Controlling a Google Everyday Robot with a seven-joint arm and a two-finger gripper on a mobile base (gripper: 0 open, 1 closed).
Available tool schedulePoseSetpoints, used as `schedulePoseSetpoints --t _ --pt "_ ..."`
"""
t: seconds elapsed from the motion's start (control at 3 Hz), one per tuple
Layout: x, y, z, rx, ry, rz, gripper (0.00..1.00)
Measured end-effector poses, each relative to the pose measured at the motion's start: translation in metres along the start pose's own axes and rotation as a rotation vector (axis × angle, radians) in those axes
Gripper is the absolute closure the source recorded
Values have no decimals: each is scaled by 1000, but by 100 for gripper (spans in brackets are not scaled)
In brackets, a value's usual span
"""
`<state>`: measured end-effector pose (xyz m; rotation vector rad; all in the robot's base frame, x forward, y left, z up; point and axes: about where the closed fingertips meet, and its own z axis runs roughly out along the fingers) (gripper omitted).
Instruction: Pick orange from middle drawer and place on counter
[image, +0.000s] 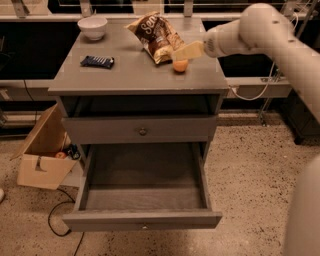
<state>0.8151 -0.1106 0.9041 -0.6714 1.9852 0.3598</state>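
The orange (180, 65) rests on the counter (130, 75) near its right edge, just in front of the chip bag (157, 35). My gripper (186, 51) hovers right above the orange, reaching in from the right, open and holding nothing. The middle drawer (142, 219) is pulled all the way out at the bottom of the cabinet, and its inside shows bare.
A white bowl (92, 26) stands at the counter's back left and a dark wrapped bar (97, 61) lies left of middle. The drawer front above (142, 131) is closed. A cardboard box (42, 160) with small items sits on the floor at the left, beside a cable.
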Motion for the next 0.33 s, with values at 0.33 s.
schedulePoseSetpoints --t 0.33 --pt "9 -8 -59 46 -108 30 0"
